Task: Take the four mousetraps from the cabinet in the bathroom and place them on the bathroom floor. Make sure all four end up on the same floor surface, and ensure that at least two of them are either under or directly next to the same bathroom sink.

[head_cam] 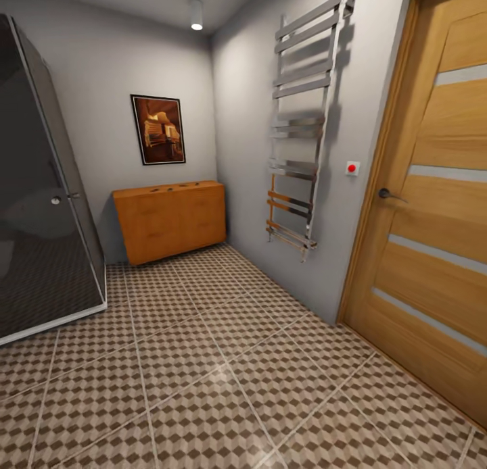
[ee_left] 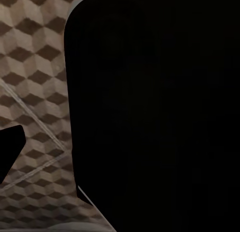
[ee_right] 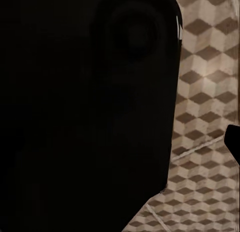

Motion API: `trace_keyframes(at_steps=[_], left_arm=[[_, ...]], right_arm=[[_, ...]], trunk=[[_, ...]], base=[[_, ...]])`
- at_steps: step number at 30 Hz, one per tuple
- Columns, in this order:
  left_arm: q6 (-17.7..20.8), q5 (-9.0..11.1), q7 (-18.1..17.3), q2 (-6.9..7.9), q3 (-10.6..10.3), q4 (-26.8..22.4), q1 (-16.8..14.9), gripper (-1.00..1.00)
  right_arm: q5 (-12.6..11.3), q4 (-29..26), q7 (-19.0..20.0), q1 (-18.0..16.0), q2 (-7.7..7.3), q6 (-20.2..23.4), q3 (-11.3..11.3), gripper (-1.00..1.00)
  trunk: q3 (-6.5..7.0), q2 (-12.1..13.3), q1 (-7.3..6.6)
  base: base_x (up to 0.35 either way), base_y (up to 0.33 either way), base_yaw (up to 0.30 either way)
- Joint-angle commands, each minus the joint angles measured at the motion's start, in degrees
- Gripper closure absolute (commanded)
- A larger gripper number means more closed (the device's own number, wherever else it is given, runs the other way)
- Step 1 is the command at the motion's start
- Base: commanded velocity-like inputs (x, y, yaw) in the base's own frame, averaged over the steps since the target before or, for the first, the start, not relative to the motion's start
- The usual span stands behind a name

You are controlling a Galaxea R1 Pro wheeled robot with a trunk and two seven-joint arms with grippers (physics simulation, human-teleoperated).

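A large black shape point(ee_right: 85, 111), smooth and rounded at its corner, blocks most of the right wrist camera; what part of the robot it is cannot be told. Past its edge lies the bathroom floor point(ee_right: 207, 91), tiled in a brown, beige and white cube pattern. A pale grout line point(ee_right: 192, 153) crosses the tiles. A small dark tip point(ee_right: 233, 140) juts in at the picture's edge, too little of it visible to identify.

Cube-patterned bathroom floor point(head_cam: 203, 361), pale grout lines; standing on it at the far wall, the orange-brown cabinet point(head_cam: 170, 220), beside a dark glass shower enclosure point(head_cam: 40, 205).
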Motion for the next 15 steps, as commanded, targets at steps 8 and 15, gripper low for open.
trace_keyframes(at_steps=[8, 15], left_arm=[[0.0, 0.1, 0.1, -0.01, 0.0, 0.0, 0.0, -1.00], [0.0, 0.2, 0.1, -0.01, 0.0, 0.0, 0.0, -1.00]], right_arm=[[0.0, 0.0, 0.0, 0.0, -0.03, 0.0, 0.0, -1.00], [0.0, 0.0, 0.0, 0.0, -0.03, 0.0, 0.0, -1.00]], trunk=[[-0.05, 0.0, 0.02], [-0.05, 0.0, 0.02]], base=[[0.280, 0.000, 0.280], [0.313, 0.000, 0.280]])
